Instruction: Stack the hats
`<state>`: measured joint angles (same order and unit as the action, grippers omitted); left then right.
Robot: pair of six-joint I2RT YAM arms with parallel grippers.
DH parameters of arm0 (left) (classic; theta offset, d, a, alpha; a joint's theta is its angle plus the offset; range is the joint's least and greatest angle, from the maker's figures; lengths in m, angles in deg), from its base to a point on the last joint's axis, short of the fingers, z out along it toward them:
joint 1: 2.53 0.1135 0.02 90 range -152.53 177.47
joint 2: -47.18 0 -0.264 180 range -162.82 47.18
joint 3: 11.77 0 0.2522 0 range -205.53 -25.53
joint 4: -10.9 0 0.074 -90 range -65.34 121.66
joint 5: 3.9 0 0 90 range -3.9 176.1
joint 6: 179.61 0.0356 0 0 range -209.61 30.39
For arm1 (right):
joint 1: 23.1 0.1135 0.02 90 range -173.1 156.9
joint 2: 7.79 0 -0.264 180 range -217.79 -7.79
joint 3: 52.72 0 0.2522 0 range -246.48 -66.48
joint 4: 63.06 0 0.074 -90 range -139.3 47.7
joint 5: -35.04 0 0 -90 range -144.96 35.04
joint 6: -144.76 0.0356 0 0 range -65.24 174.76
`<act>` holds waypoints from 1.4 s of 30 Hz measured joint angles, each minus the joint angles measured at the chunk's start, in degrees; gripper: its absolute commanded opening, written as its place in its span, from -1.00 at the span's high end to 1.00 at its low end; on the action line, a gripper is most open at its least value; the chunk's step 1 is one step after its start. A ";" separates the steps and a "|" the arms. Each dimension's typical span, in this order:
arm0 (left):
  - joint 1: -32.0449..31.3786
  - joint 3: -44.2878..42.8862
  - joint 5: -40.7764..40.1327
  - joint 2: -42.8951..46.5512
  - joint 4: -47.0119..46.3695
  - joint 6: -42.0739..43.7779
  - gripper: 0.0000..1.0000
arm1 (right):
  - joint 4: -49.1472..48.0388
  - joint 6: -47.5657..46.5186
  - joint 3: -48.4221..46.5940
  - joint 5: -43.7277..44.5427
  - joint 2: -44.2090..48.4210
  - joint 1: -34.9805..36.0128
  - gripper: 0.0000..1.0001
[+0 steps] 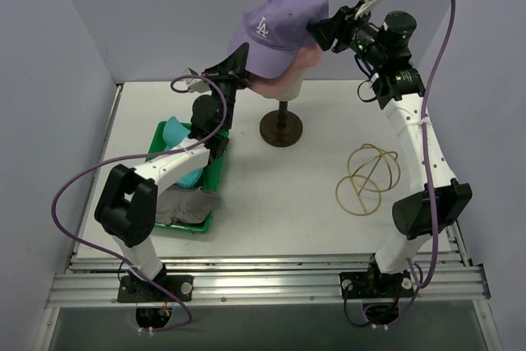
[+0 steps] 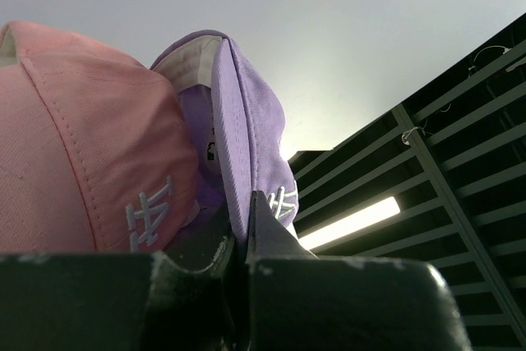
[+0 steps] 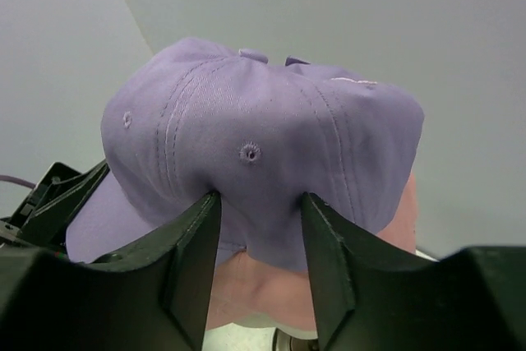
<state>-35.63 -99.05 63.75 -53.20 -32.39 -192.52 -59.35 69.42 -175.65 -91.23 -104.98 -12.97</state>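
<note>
The left tool point(image 2: 246, 207) is pressed together, pinching the edge of the brim of the lavender cap point(image 2: 246, 113). The right tool point(image 3: 259, 199) stands half spread at the back of the crown, its fingers point(image 3: 193, 244) still closing and the cloth not yet gripped between them.

The lavender cap point(image 3: 246, 121) is soft cotton with stitched panels, small eyelets and a white logo on the front. It sits tilted over the pink cap point(image 2: 82, 137), which has white lettering of its own.

The left wrist view shows the brim edge-on, its pale underside, and the pink crown just beside it. The right wrist view shows the rear of the lavender crown, with pink cloth point(image 3: 246, 285) below it. Only the top view shows both tools at once: the left tool point(image 1: 238, 63) is at the brim and the right tool point(image 1: 320, 32) at the opposite end. Between them the lavender cap point(image 1: 275, 34) hangs above a dark stand point(image 1: 281, 127) on the worktop point(image 1: 288, 203).

To the left, well apart from both tools, a green tray point(image 1: 215, 174) holds the teal bucket hat point(image 1: 177, 133) and the grey bucket hat point(image 1: 185, 203). A wire frame point(image 1: 368, 178) lies to the right.
</note>
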 measured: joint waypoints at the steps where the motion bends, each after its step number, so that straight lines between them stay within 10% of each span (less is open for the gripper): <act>1: -0.11 0.00 0.00 0.00 0.00 -0.02 0.95 | 0.44 -0.35 -0.46 0.48 -0.13 0.15 0.31; 6: -0.17 0.00 0.00 0.00 0.00 0.00 0.94 | 2.34 -2.40 -3.15 3.58 -0.37 0.87 0.99; 16: -0.20 0.00 0.92 -0.09 -1.25 -0.24 0.20 | 5.38 -4.33 -11.39 7.72 -4.63 1.70 1.00; 31: -0.17 -1.42 2.95 -2.82 -3.93 0.11 0.41 | 7.67 -7.10 -14.14 9.42 -5.86 1.68 1.00; 42: -0.17 6.32 2.89 -2.10 -6.16 0.76 0.03 | 7.80 -8.98 -9.16 8.37 -5.44 1.60 1.00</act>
<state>-35.81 -92.73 66.64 -55.30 -38.56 -191.76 -51.54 60.43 -184.80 -82.86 -110.42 -11.38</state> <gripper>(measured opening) 0.464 0.004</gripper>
